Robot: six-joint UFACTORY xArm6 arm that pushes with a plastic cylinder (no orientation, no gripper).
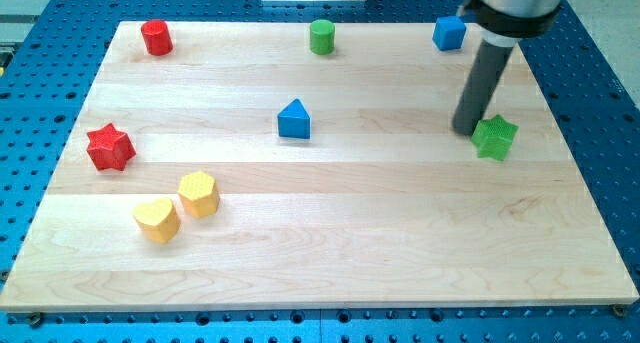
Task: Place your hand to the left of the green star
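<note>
The green star (494,137) lies on the wooden board (330,253) at the view's right. My tip (464,130) rests on the board just to the left of the green star, almost touching its left edge. The dark rod rises from the tip toward the view's top right.
A blue cube (449,32) and a green cylinder (321,36) sit near the top edge. A red cylinder (156,37) is at top left. A blue triangle (293,120) is mid-board. A red star (109,147), a yellow hexagon (198,194) and a yellow heart (156,219) lie at the left.
</note>
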